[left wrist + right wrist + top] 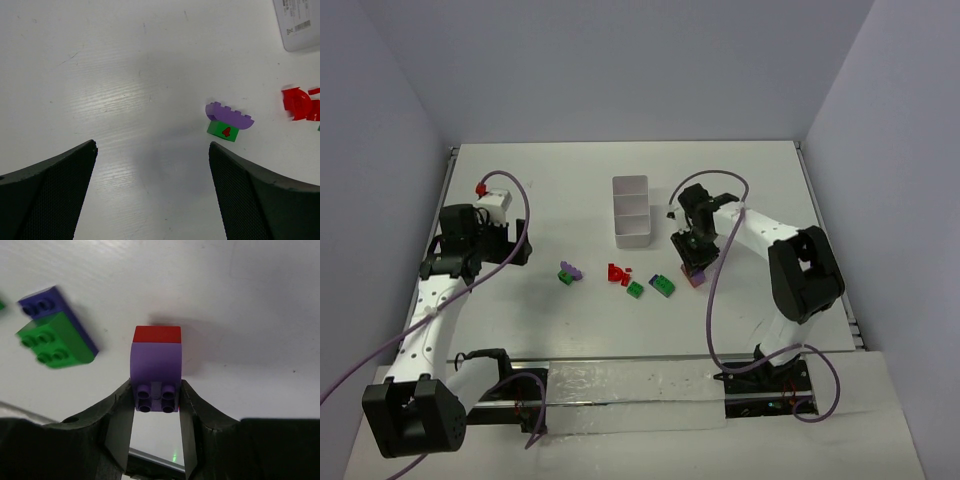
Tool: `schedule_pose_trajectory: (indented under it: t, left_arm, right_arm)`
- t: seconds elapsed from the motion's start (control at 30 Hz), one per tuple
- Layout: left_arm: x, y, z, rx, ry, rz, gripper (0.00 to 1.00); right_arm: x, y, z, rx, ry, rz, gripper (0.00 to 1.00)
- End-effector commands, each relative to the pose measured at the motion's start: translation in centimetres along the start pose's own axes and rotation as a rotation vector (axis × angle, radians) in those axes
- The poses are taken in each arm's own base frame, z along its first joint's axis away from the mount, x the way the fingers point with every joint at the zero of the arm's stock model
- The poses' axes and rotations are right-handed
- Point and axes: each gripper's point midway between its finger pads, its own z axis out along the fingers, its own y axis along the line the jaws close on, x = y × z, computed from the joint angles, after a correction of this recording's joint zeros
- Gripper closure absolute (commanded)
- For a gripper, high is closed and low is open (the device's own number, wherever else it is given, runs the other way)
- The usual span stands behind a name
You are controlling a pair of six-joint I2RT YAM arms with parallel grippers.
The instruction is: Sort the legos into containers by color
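Nothing is sorted yet. The left gripper hangs wide open near a purple-green pair. The right gripper pinches a purple brick, red one attached, on the table. Loose legos lie between them. Farther off, the tray looks empty.

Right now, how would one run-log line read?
right gripper: shut on purple brick | left gripper: open, holding nothing

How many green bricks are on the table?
3. The left green brick touches the purple arch; the middle green brick lies beside the red pieces; the right green brick adjoins a dark blue brick. Some could be hidden.
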Motion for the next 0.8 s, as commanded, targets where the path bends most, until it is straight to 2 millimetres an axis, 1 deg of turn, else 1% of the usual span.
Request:
schedule_pose_trajectory:
  t: [0.0, 0.03, 0.07, 0.17, 0.23, 0.3, 0.33, 0.4, 0.43, 0.47, 0.53, 0.6, 0.67, 0.77]
  left_arm:
    - [-2.9, -2.3, -1.3, 0.112, -0.128, 0.035, 0.01]
    - [-3.5, -3.5, -2.0, 0.176, -0.162, 0.067, 0.01]
    - [-4.0, -4.4, -2.5, 0.225, -0.190, 0.087, 0.01]
    - [-5.9, -7.5, -4.6, 0.393, -0.268, 0.129, 0.01]
    - [-6.8, -10.0, -6.1, 0.555, -0.297, 0.130, 0.01]
    - [-7.6, -11.9, -7.3, 0.680, -0.306, 0.067, 0.01]
    - [-8.2, -13.2, -8.4, 0.768, -0.315, 0.032, 0.01]
    - [-9.8, -14.1, -9.2, 0.834, -0.373, 0.019, 0.01]
    - [-10.4, -14.6, -9.7, 0.864, -0.376, -0.027, 0.01]
    - [-10.6, -15.7, -10.0, 0.910, -0.369, -0.025, 0.01]
    - [-10.9, -17.0, -10.4, 0.959, -0.365, -0.022, 0.01]
    - [-11.2, -18.2, -10.6, 0.987, -0.368, -0.003, 0.01]
    - [-11.0, -19.6, -10.7, 1.025, -0.347, -0.003, 0.01]
    - [-10.9, -20.4, -10.7, 1.055, -0.331, -0.009, 0.01]
  right_arm:
    - [-2.7, 2.4, -7.1, -0.152, -0.231, -0.086, 1.00]
    - [-3.0, 2.7, -8.8, -0.172, -0.288, -0.114, 1.00]
    - [-3.2, 3.4, -10.1, -0.206, -0.332, -0.143, 1.00]
    - [-4.1, 6.0, -13.8, -0.330, -0.452, -0.233, 1.00]
    - [-4.4, 8.2, -15.9, -0.452, -0.507, -0.273, 1.00]
    - [-4.8, 10.0, -17.8, -0.550, -0.563, -0.300, 1.00]
    - [-5.1, 10.9, -18.7, -0.597, -0.596, -0.310, 1.00]
    - [-5.7, 12.5, -20.3, -0.667, -0.646, -0.325, 1.00]
    - [-5.6, 13.4, -21.1, -0.707, -0.661, -0.341, 1.00]
    - [-5.5, 14.3, -21.8, -0.749, -0.668, -0.359, 1.00]
    - [-5.4, 15.9, -23.0, -0.808, -0.680, -0.383, 1.00]
    - [-5.4, 17.1, -23.8, -0.860, -0.681, -0.382, 1.00]
    - [-5.2, 18.5, -24.4, -0.898, -0.686, -0.409, 1.00]
    - [-5.0, 19.6, -24.8, -0.916, -0.686, -0.433, 1.00]
